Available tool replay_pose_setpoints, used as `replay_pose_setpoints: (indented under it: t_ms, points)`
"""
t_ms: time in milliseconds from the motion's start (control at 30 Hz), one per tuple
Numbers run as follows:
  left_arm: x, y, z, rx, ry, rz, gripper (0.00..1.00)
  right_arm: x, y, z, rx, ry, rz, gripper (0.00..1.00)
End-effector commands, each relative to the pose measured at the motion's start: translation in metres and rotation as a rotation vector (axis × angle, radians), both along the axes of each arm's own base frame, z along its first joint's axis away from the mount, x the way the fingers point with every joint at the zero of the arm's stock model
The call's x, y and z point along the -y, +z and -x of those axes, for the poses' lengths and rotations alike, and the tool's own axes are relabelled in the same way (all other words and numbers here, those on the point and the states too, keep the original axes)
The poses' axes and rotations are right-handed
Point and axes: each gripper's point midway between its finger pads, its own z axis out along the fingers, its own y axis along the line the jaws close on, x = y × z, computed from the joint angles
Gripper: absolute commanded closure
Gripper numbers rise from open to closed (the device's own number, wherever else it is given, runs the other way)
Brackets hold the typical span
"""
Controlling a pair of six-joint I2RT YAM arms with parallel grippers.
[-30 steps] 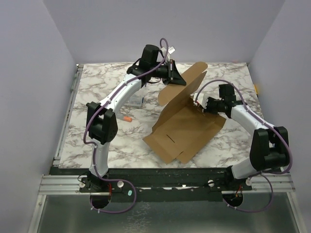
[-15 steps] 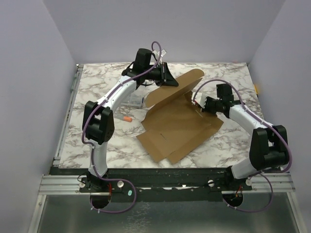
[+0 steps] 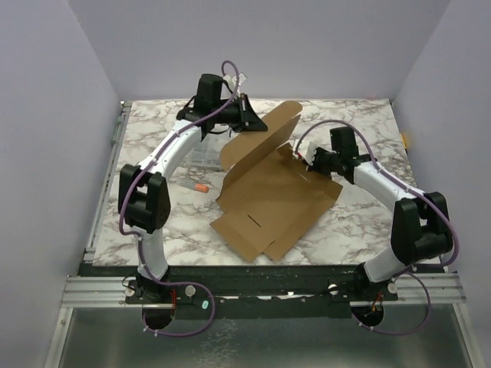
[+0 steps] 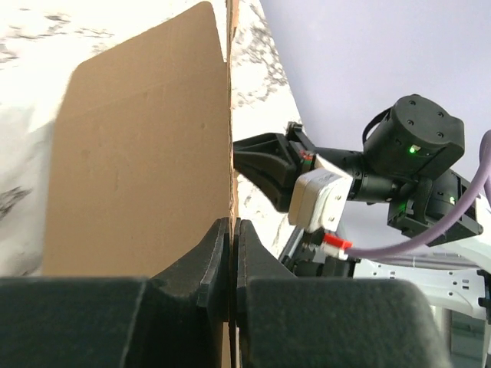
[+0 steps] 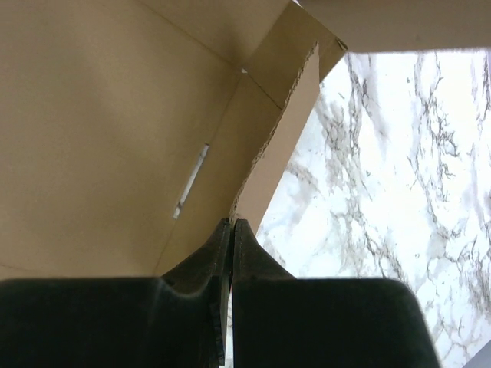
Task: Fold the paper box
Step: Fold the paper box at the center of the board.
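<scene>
Pinching the paper box [image 3: 268, 195] at two spots: our left gripper [image 4: 232, 234] clamps the raised far flap, our right gripper [image 5: 232, 230] a side flap.

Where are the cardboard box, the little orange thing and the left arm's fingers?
paper box [image 3: 268, 203], top view, on its flat middle panel.
orange thing [image 3: 201, 186], top view, on its middle.
left fingers [image 4: 215, 264], left wrist view, on one finger pinching the box's flap.
</scene>
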Motion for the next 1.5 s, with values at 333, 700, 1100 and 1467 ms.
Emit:
replay_pose_setpoints:
  t_ms: [333, 700, 1100, 1467]
  points:
    - [-0.063, 0.022, 0.015, 0.108, 0.019, 0.016, 0.98, -0.02, 0.019, -0.031, 0.011, -0.079, -0.104, 0.97]
    - [-0.037, 0.043, 0.047, 0.122, -0.148, 0.086, 1.0, -0.024, 0.019, -0.031, 0.018, -0.044, -0.105, 0.97]
    - [-0.024, 0.049, 0.045, 0.119, -0.195, 0.11, 1.0, 0.013, 0.024, -0.032, 0.114, -0.156, -0.024, 0.97]
    - [-0.031, 0.032, 0.067, 0.078, -0.221, 0.103, 1.0, 0.02, 0.025, -0.033, 0.097, -0.22, -0.075, 0.99]
